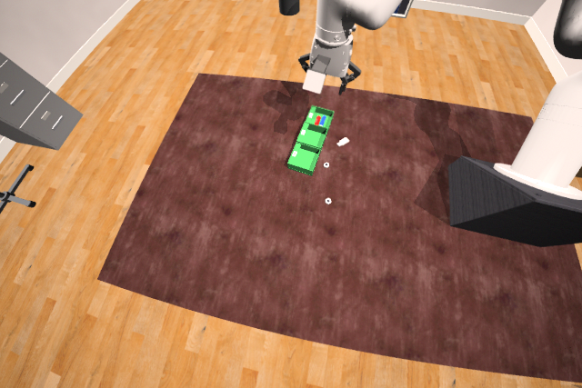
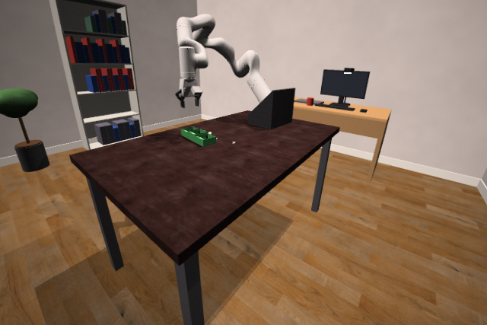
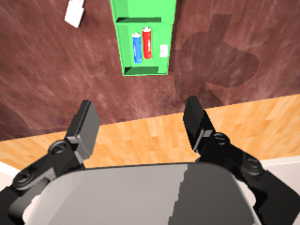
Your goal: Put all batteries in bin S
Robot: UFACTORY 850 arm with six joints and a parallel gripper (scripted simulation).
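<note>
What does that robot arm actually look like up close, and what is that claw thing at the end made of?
The arm is smooth, glossy white, built of rounded tube segments with bulging joints, rising from a dark angular base. No loose cables show. The gripper has a pale grey body and two flat black fingers on black hinged links with round pivot pins.
</note>
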